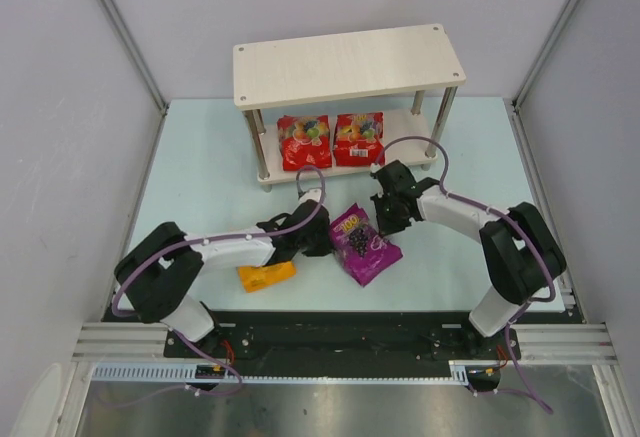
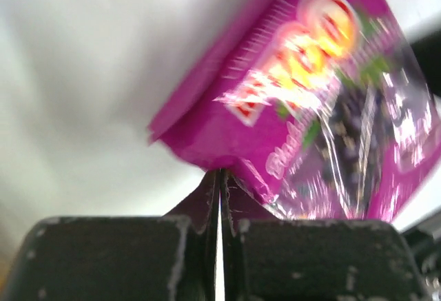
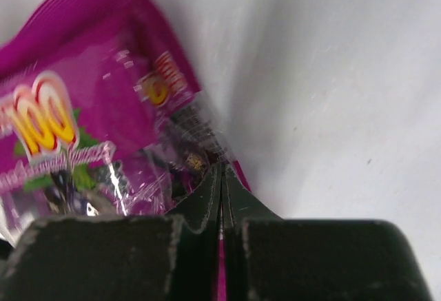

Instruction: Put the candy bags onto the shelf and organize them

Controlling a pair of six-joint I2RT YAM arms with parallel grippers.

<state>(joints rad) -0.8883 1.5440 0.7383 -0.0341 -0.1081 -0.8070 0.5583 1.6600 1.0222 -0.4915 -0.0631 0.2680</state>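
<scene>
The purple candy bag (image 1: 364, 247) lies on the table between both grippers. My left gripper (image 1: 328, 240) is shut, its tips (image 2: 220, 173) touching the purple bag's (image 2: 303, 101) lower edge; only pale table shows in the slit between the fingers. My right gripper (image 1: 384, 225) is shut on the bag's opposite edge (image 3: 222, 167), with pink film showing between its fingers. An orange-yellow bag (image 1: 266, 276) lies flat beside the left arm. Two red bags (image 1: 303, 141) (image 1: 358, 138) sit side by side on the lower board of the shelf (image 1: 350, 62).
The shelf stands at the back of the pale table, its top board bare. Grey walls close in on both sides. Metal posts (image 1: 441, 122) stand at the shelf's corners. A purple cable (image 1: 420, 147) loops up from the right arm near the shelf's right post.
</scene>
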